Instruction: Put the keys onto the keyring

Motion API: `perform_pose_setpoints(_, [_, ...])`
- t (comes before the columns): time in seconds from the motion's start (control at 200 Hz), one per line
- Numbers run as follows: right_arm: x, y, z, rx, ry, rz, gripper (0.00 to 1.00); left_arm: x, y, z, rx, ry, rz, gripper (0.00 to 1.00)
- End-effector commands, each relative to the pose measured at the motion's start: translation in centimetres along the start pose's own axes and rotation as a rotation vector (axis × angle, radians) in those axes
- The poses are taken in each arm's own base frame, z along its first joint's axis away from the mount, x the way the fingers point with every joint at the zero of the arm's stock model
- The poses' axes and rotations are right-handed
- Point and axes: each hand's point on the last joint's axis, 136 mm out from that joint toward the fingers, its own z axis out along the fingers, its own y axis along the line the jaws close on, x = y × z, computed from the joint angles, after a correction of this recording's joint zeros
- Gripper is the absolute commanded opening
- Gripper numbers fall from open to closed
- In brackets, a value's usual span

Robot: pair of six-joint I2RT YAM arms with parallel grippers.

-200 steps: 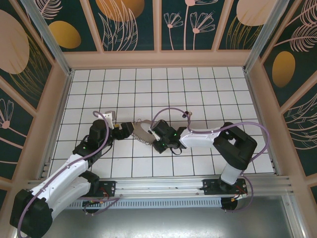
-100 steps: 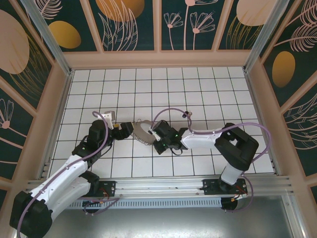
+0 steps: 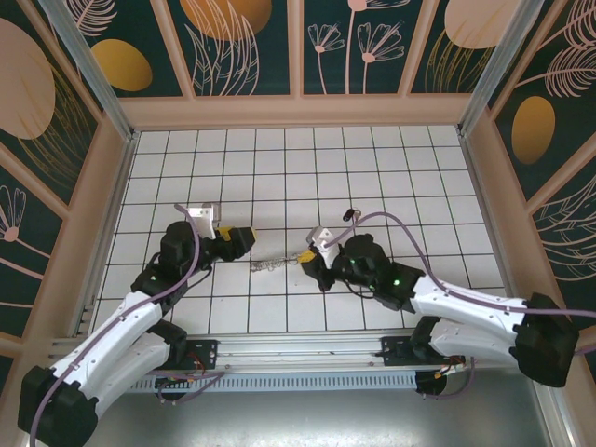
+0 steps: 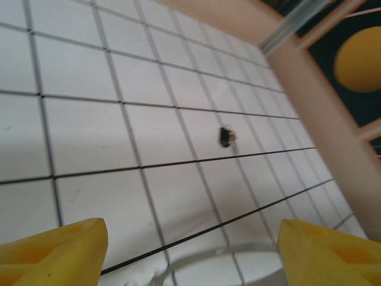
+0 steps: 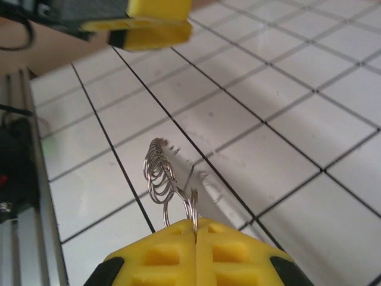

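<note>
Pinched keyring [image 5: 159, 176], keys [image 4: 226, 136] apart
The right fingers [image 5: 195, 238] clamp the keyring; the left fingers [image 3: 240, 235] gape near its far end; keys lie beyond both, bare tabletop [image 3: 419, 168] around.

keyring [image 5: 161, 176]: 1 | keys [image 4: 226, 136]: 1 cluster | left pincer [image 4: 190, 245] + right pincer [image 5: 195, 236]: 2

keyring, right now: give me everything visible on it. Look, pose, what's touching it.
The keyring is a short string of thin, shiny silver wire rings linked like a chain, metal by the look. One end is pinched in the shut right claw. The rest runs out toward the open left claw, which stands apart from it. It sits low over the white tiled floor and casts a shadow. Whether its far end touches the tiles is unclear.
</note>
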Motion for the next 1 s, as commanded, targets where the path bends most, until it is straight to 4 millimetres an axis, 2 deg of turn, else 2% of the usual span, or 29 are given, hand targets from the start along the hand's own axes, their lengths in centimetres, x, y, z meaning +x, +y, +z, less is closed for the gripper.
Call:
perform_pose_setpoints(0.0, [-4.5,1.7,-1.6,-0.078,-0.195,-0.105,0.00,-2.3,-5.6,-1.4,0.222,-0.049,0.092,0.73])
perform_pose_setpoints(0.18, [-7.6,3.4,-3.5,-0.149,-0.336,-0.161,0.00,-2.5,-9.0,-2.2,0.353,-0.043,0.137,0.66])
perform_pose_setpoints(0.34, [-9.6,3.1,-4.4,-0.114,-0.400,-0.177,0.00,-2.2,-11.4,-2.8,0.458,-0.025,0.171,0.56])
perform_pose_setpoints(0.5, [-10.4,1.5,-4.7,-0.019,-0.413,-0.165,0.00,-1.2,-12.7,-2.7,0.498,0.009,0.194,0.48])
perform_pose_setpoints(0.626, [-11.0,0.9,-5.3,0.016,-0.440,-0.159,0.00,0.1,-13.0,-2.0,0.488,0.055,0.215,0.42])
perform_pose_setpoints(0.866, [-11.8,-0.4,-5.7,0.089,-0.460,-0.127,0.00,2.8,-14.5,-0.7,0.472,0.144,0.285,0.36])
perform_pose_setpoints(0.996, [-11.9,-1.0,-5.8,0.116,-0.461,-0.113,0.00,3.4,-15.0,-0.5,0.478,0.156,0.295,0.35])
